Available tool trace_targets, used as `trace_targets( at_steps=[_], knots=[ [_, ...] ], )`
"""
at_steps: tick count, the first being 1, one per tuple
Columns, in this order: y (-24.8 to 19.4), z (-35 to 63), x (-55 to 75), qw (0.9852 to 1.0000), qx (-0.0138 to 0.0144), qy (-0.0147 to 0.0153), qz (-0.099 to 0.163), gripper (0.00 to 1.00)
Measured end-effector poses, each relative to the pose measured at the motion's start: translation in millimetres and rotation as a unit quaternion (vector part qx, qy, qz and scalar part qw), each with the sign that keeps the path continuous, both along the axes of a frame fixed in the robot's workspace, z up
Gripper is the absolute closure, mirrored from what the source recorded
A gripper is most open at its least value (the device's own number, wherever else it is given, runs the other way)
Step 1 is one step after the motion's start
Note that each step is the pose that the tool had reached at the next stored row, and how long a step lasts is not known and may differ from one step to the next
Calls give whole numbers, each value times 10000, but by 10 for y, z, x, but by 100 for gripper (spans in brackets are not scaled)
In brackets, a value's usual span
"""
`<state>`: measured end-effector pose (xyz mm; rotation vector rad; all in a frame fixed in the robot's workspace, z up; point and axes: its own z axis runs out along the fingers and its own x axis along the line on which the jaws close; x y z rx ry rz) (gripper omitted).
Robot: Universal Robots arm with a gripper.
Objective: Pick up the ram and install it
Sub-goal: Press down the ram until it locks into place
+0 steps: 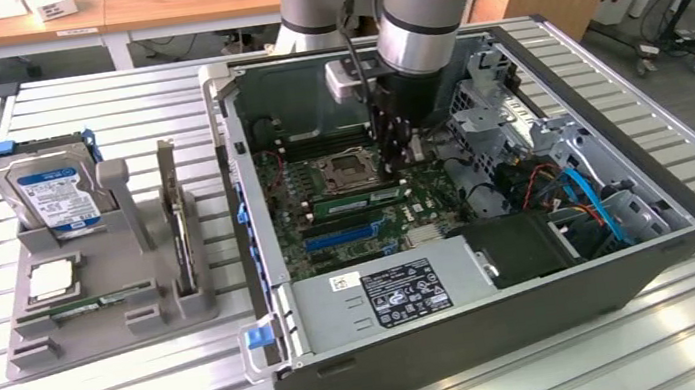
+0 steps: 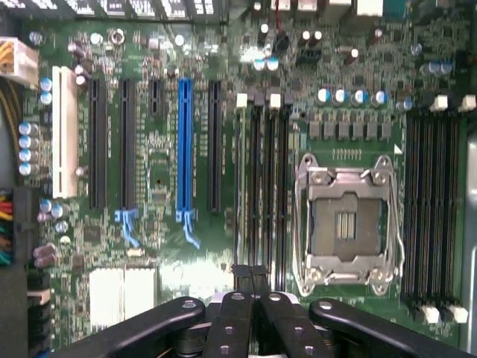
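Note:
My gripper (image 1: 404,152) hangs inside the open computer case (image 1: 627,269), low over the motherboard (image 1: 325,228). In the wrist view its black fingers (image 2: 242,280) are pressed together with nothing between them, right over the end of a bank of black memory slots (image 2: 270,186). The ram (image 1: 355,195), a long green stick, sits seated in a slot of that bank beside the open CPU socket (image 1: 347,167), just beside my fingertips. In the wrist view the ram (image 2: 238,186) shows edge-on as a thin line at the bank's outer slot.
A grey fixture (image 1: 155,316) on the exterior view's left holds a hard drive (image 1: 52,198), a square silver chip (image 1: 52,281) and an upright card (image 1: 173,213). Inside the case are a power supply (image 1: 388,296), a drive cage (image 1: 498,115) and blue cables (image 1: 590,198). Further memory slots (image 2: 432,201) and expansion slots (image 2: 185,142) line the board.

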<state>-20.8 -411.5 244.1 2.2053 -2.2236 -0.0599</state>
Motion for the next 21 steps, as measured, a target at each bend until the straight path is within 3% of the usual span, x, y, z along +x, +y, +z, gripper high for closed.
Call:
trace_targets(
  at_steps=[21],
  knots=[
    [-1,0,-342,10000,-1,0,-1,90]
  ],
)
